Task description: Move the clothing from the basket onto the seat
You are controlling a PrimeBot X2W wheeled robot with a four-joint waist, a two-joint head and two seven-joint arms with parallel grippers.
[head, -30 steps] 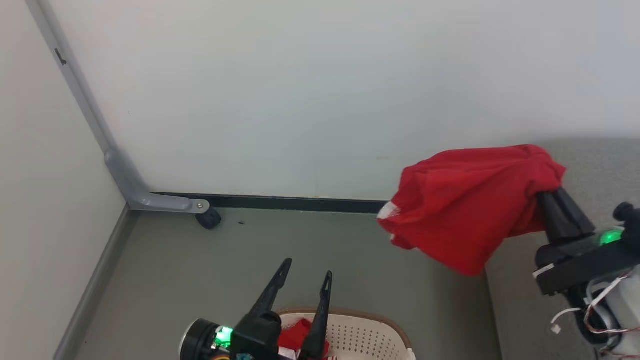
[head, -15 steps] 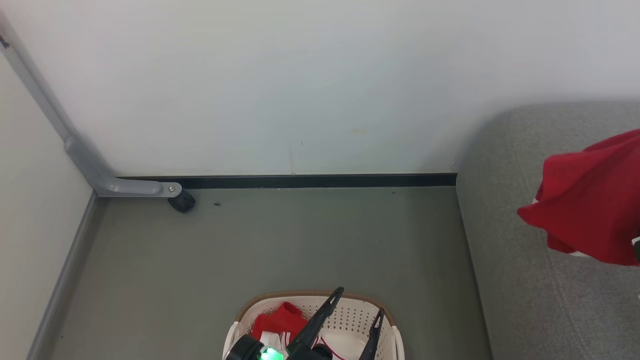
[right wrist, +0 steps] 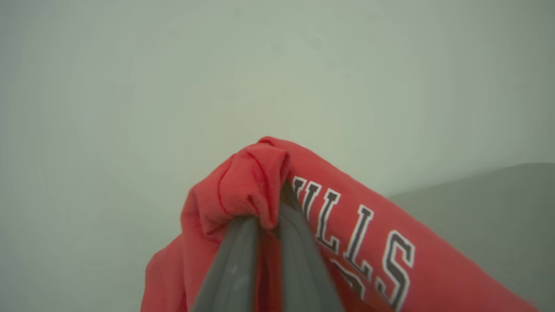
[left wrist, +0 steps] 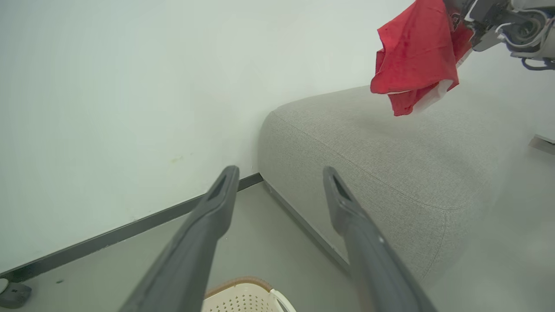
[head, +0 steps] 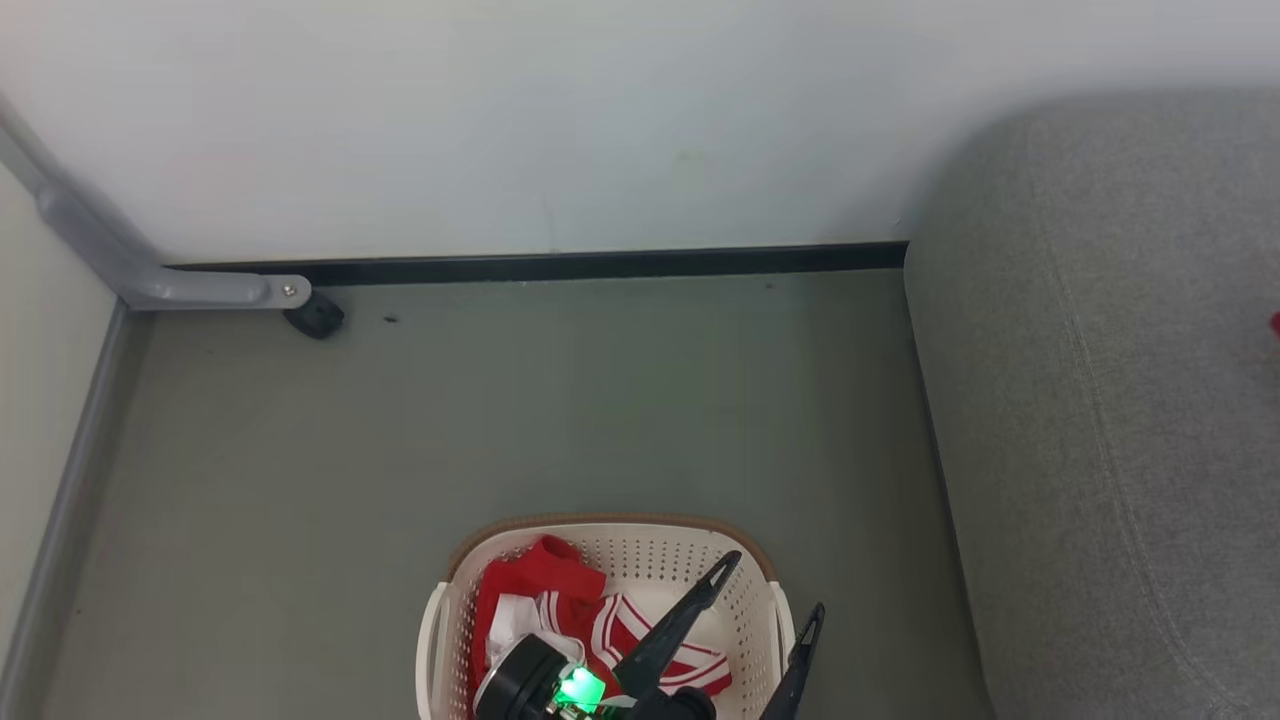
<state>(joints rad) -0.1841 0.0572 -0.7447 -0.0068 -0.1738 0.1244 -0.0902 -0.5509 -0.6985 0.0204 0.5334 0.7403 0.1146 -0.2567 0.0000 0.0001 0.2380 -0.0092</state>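
Note:
The cream basket (head: 612,527) stands on the floor at the bottom of the head view, with red and white clothing (head: 545,588) lying in it. Above its right side my left gripper (head: 777,583) is open and holds nothing; in the left wrist view the left gripper (left wrist: 279,171) points toward the seat (left wrist: 390,173). My right gripper (right wrist: 271,216) is shut on a red garment (right wrist: 368,242) with white-edged black letters. This garment (left wrist: 412,52) hangs in the air above the grey seat (head: 1100,400). A sliver of the red garment (head: 1275,325) shows at the head view's right edge.
A white wall with a black baseboard (head: 600,265) runs behind the grey floor (head: 550,400). A grey metal leg with a black caster (head: 315,318) sits in the far left corner. The seat's edge borders the floor to the basket's right.
The head camera has tilted down, so the basket shows more fully. My right gripper has carried the red garment rightward over the seat, out of the head view. The left gripper stays open.

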